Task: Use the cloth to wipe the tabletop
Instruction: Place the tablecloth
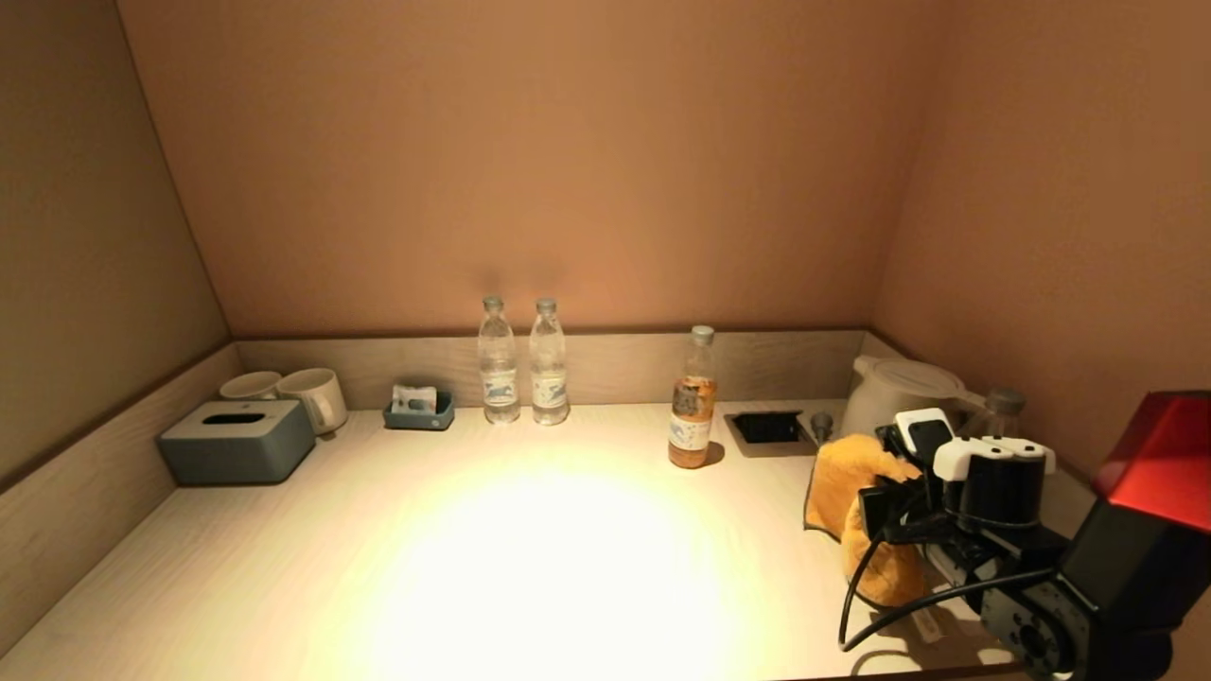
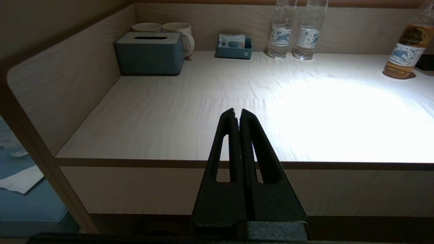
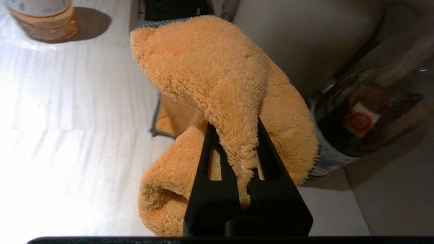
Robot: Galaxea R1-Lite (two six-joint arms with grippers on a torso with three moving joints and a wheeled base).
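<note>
The fluffy yellow-orange cloth [image 1: 849,480] hangs bunched at the right end of the pale wood-grain tabletop [image 1: 530,530], its lower folds resting on the surface. My right gripper [image 1: 878,515] is shut on the cloth. In the right wrist view a ridge of the cloth [image 3: 210,78] is pinched between the black fingers [image 3: 203,159] of the right gripper [image 3: 234,123], and the rest drapes over their tips. My left gripper [image 2: 237,112] is shut on nothing and held off the tabletop's [image 2: 169,112] front edge, towards its left end. It is out of the head view.
Along the back rim stand a grey tissue box [image 1: 236,440], two mugs [image 1: 312,397], a small tray [image 1: 418,411], two water bottles [image 1: 499,364] and a tea bottle [image 1: 693,402]. A socket panel [image 1: 768,430], a white kettle [image 1: 899,388] and a dark bottle [image 3: 366,118] crowd the right corner beside the cloth.
</note>
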